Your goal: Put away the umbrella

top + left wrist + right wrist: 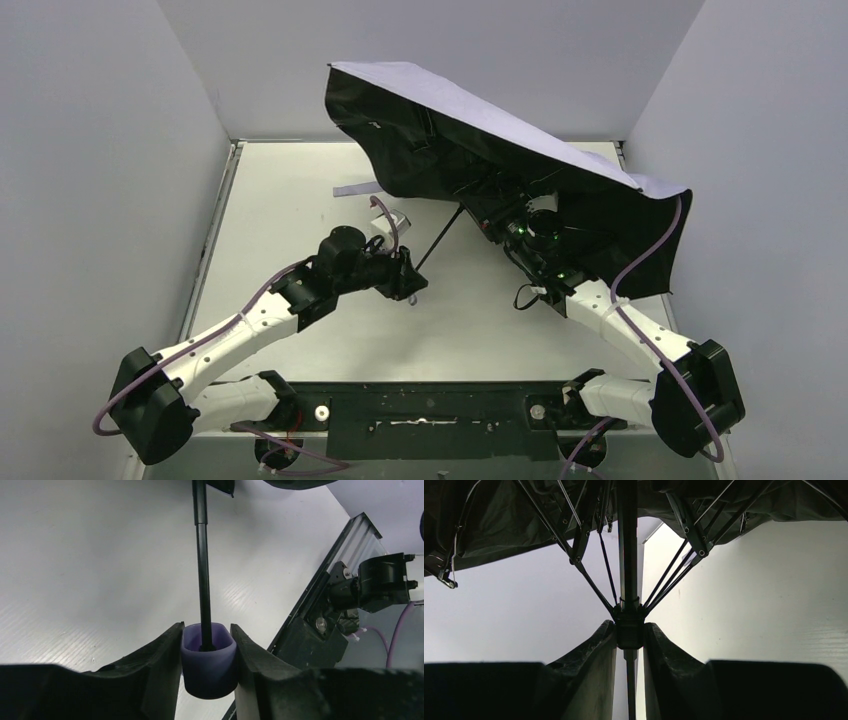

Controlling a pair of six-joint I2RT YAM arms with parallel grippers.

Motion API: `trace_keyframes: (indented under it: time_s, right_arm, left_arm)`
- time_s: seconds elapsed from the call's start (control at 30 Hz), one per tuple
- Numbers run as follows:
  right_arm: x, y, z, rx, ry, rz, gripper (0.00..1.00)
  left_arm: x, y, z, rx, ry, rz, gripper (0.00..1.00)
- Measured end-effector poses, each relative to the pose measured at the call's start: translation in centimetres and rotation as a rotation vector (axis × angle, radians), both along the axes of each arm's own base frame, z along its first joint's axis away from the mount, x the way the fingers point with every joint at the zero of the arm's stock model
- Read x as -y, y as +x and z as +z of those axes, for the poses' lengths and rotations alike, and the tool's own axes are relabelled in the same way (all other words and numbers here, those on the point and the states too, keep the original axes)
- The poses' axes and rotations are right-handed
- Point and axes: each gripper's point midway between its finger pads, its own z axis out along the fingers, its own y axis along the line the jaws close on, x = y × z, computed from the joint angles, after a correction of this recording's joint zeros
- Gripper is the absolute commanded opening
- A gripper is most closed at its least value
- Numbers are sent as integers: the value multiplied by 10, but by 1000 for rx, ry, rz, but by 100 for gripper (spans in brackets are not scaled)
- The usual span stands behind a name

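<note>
One umbrella (470, 135), one table (290, 215), and two grippers: the left gripper (207, 637) and the right gripper (630, 632).

Umbrella (480, 130) open, tilted, far right; lavender top, black underside; shaft (202, 570) runs to lavender handle (207, 667) in my left gripper (206, 628).

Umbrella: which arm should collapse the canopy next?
Right. The right tool clamps the slider where the ribs meet the shaft, so it can likely pull the canopy shut; the left tool only grips the handle, steadying it.
</note>
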Motion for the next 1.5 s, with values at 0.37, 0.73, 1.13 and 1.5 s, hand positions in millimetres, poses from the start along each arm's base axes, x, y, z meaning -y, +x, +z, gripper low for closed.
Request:
trace_keyframes:
  time_s: [0.37, 0.73, 1.13, 1.5]
  right_arm:
    - [-2, -3, -5, -14, -19, 11, 0]
    - [-68, -78, -50, -60, -59, 183, 0]
    - [-84, -74, -15, -8, -129, 243, 0]
    - [-138, -133, 105, 104, -47, 458, 0]
  left_arm:
    - [5, 3, 3, -13, -6, -11, 0]
    - [27, 39, 1, -23, 44, 33, 0]
    - [9, 40, 33, 90, 145, 147, 0]
    - [-51, -17, 151, 200, 244, 399, 0]
